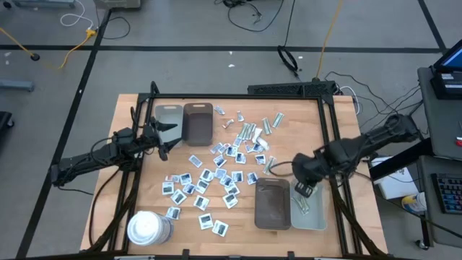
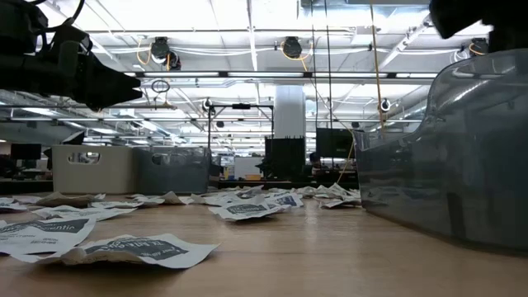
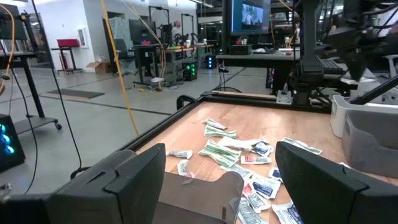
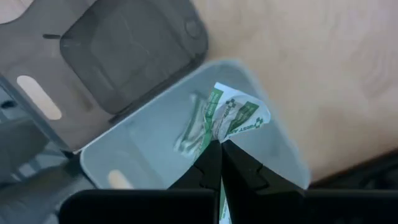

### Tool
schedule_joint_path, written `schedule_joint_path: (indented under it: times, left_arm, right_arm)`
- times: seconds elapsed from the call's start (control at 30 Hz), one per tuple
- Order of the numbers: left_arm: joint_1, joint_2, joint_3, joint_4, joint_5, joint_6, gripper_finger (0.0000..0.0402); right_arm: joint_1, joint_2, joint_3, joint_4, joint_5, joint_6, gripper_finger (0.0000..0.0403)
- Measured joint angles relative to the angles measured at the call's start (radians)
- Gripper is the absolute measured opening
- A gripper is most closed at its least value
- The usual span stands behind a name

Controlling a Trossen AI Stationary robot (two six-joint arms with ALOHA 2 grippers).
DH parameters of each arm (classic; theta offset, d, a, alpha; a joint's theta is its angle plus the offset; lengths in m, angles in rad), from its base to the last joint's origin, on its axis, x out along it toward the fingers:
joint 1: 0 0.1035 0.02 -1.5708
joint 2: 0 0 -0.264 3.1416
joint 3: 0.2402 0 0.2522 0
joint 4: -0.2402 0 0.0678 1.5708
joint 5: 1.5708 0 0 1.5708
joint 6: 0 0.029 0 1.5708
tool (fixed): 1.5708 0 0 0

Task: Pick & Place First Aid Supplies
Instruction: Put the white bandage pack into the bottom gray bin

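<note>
At the left, our left gripper hovers with its jaws spread wide and empty beside the grey tray and brown tray at the table's far left. Near the front edge stands the white cylinder, clear of the work.

Across the middle lie the scattered white packets, with the pale green strips bunched toward the far side.

At the right, our right gripper is clenched on a green-printed strip and hangs over the pale grey tray, which already holds another strip. The dark brown tray sits touching it on the left.

We judge the step to be the drop. To do it well we should keep the fingertips over the tray's middle, well inside its walls, and part the jaws fully so the light wrapper falls flat rather than clinging to a finger. The tray wall is the only obstacle nearby; the brown tray is the wrong bin if we drift left.
</note>
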Motion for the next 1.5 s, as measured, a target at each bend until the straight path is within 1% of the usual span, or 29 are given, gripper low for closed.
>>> schedule_joint_path:
  times: [0.13,0.23,0.3,0.47,0.7,0.8,0.93,1.07,1.23,1.5]
  left_arm:
    - [0.0,0.0,0.0,0.0,0.0,0.0,0.0306]
    - [0.0,0.0,0.0,0.0,0.0,0.0,0.0305]
    - [0.0,0.0,0.0,0.0,0.0,0.0,0.0306]
    - [0.0,0.0,0.0,0.0,0.0,0.0,0.0306]
    - [0.0,0.0,0.0,0.0,0.0,0.0,0.0306]
    - [0.0,0.0,0.0,0.0,0.0,0.0,0.0306]
    - [0.0,0.0,0.0,0.0,0.0,0.0,0.0306]
    - [0.0,0.0,0.0,0.0,0.0,0.0,0.0305]
    - [0.0,0.0,0.0,0.0,0.0,0.0,0.0306]
    - [0.0,0.0,0.0,0.0,0.0,0.0,0.0306]
  right_arm:
    - [0.115,0.0,0.0,0.0,0.027,0.196,0.0]
    - [0.187,0.0,0.0,0.0,0.029,0.322,0.0]
    - [0.229,0.0,0.0,0.0,0.049,0.392,0.0]
    - [0.279,0.02,0.0,-0.008,0.104,0.504,0.0]
    - [0.28,0.113,-0.001,-0.008,0.153,0.538,0.0]
    - [0.279,0.148,-0.029,0.012,0.176,0.542,0.0]
    - [0.279,0.177,-0.116,0.122,0.123,0.567,0.0]
    - [0.282,0.187,-0.205,0.274,0.101,0.597,0.0]
    - [0.283,0.188,-0.299,0.42,0.071,0.635,0.0]
    - [0.286,0.187,-0.306,0.435,0.073,0.622,0.0]
